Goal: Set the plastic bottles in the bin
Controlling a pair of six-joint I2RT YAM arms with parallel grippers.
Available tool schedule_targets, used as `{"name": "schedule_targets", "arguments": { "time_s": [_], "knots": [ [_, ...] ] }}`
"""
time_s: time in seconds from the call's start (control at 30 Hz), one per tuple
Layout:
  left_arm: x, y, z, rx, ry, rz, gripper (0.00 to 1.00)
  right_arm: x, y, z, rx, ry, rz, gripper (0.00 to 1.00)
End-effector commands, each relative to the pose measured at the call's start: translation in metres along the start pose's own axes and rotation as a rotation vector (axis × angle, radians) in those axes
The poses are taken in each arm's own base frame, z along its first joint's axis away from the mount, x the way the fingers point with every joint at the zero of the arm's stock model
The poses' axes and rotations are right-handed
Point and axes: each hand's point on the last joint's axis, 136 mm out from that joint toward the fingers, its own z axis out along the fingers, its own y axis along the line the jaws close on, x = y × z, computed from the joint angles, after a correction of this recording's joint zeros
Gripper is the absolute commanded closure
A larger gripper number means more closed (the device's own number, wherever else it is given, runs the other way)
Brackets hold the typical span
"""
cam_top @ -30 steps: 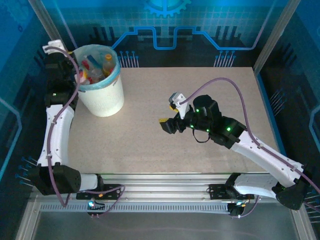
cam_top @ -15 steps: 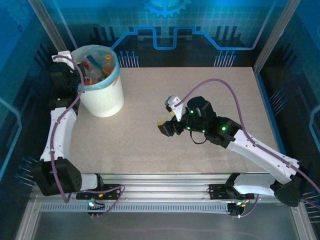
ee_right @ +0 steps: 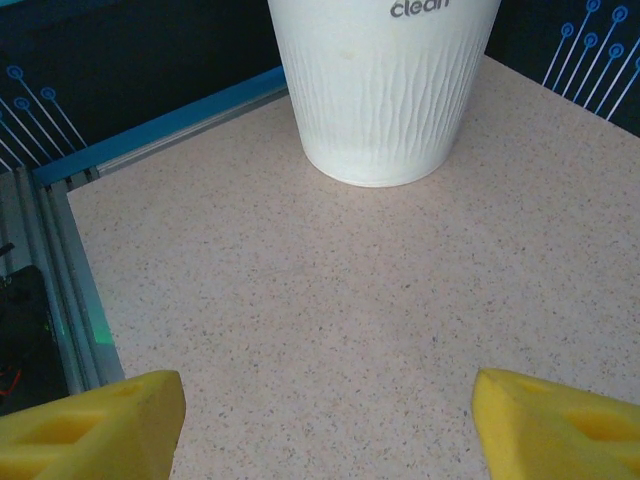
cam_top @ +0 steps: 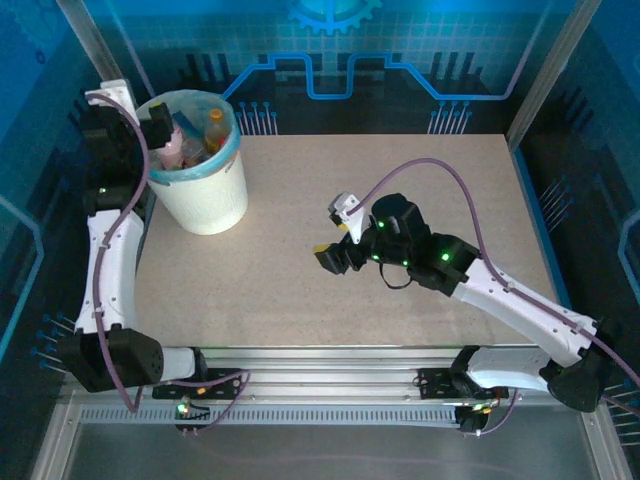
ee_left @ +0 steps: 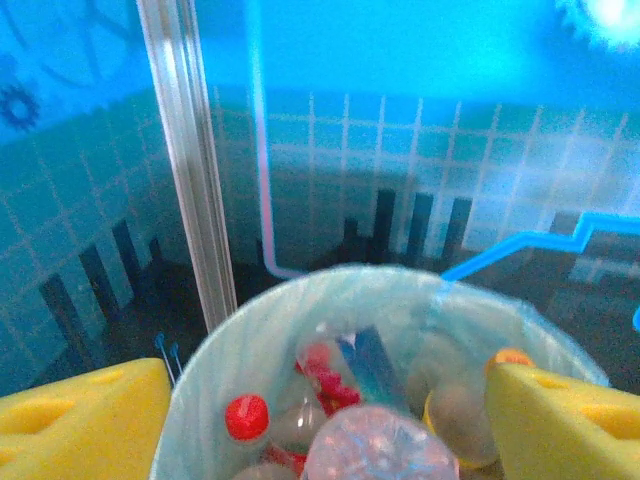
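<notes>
"While the left gripper (cam_top: 160, 122) hangs over the bin (cam_top: 205, 200) with its yellow pads (ee_left: 80, 420) spread wide and touching nothing, where are the plastic bottles (cam_top: 190, 140), and how would they handle?" asks tinkerbot.

"Every bottle on show is heaped inside the blue liner (ee_left: 250, 340), one clear one right under those pads," yamfan replies. "They look light and thin-walled, probably squashy and slick, so mid-body across the label seems the safest place to pinch, not the cap. Right gripper (ee_right: 325, 425) is open too, holding nothing, high over the table (cam_top: 420, 190) and well apart from the bin. Tabletop's flat, speckled, matte — decent friction, he reckons. Plenty of room in the middle; the bin's corner looks tight, with a metal post (ee_left: 190, 170) just behind it."
</notes>
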Motion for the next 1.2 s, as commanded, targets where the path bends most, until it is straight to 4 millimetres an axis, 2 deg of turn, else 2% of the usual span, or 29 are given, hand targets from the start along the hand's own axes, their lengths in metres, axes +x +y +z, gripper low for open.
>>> {"name": "schedule_targets", "arguments": {
  "time_s": [0.0, 0.13, 0.2, 0.3, 0.37, 0.53, 0.63, 0.7, 0.77, 0.83, 0.9, 1.0, 1.07, 1.17],
  "knots": [
    [0.009, 0.007, 0.006, -0.035, 0.084, -0.007, 0.30, -0.006, 0.006, 0.004, -0.010, -0.005, -0.014, 0.23],
    [0.046, -0.003, 0.025, 0.012, 0.235, -0.014, 0.53, -0.001, 0.007, 0.008, -0.016, 0.014, -0.013, 0.23],
    [0.076, -0.001, 0.033, -0.002, 0.351, -0.009, 0.65, 0.001, 0.006, 0.008, -0.013, 0.025, -0.015, 0.23],
    [0.117, 0.003, 0.036, -0.026, 0.485, -0.014, 0.72, 0.005, 0.006, 0.006, -0.007, 0.034, -0.015, 0.23],
    [0.133, 0.002, 0.034, -0.026, 0.516, -0.030, 0.73, 0.007, 0.004, 0.006, 0.002, 0.038, -0.015, 0.23],
    [0.154, -0.001, 0.030, -0.008, 0.559, -0.061, 0.75, 0.009, 0.004, 0.008, 0.001, 0.049, -0.015, 0.23],
    [0.146, -0.006, 0.030, 0.016, 0.548, -0.074, 0.70, 0.008, 0.004, 0.010, -0.001, 0.052, -0.015, 0.23],
    [0.128, -0.009, 0.030, 0.029, 0.513, -0.084, 0.60, 0.006, 0.004, 0.011, 0.002, 0.052, -0.014, 0.23],
    [0.098, -0.012, 0.026, 0.041, 0.450, -0.100, 0.41, 0.003, 0.003, 0.010, 0.008, 0.051, -0.007, 0.23],
    [0.063, -0.012, 0.017, 0.043, 0.367, -0.124, 0.29, -0.001, 0.001, 0.009, 0.020, 0.049, 0.004, 0.22],
    [0.027, -0.012, -0.002, 0.048, 0.269, -0.154, 0.23, -0.005, -0.004, 0.007, 0.046, 0.046, 0.011, 0.22],
    [-0.009, -0.013, -0.038, 0.059, 0.133, -0.185, 0.20, -0.007, -0.018, 0.001, 0.131, 0.039, 0.026, 0.22],
    [-0.016, -0.018, -0.066, 0.082, 0.057, -0.192, 0.20, -0.007, -0.037, -0.005, 0.228, 0.031, 0.044, 0.20],
    [0.007, -0.037, -0.102, 0.140, -0.010, -0.195, 0.22, 0.004, -0.083, -0.020, 0.416, 0.028, 0.104, 0.18]
  ]
}}
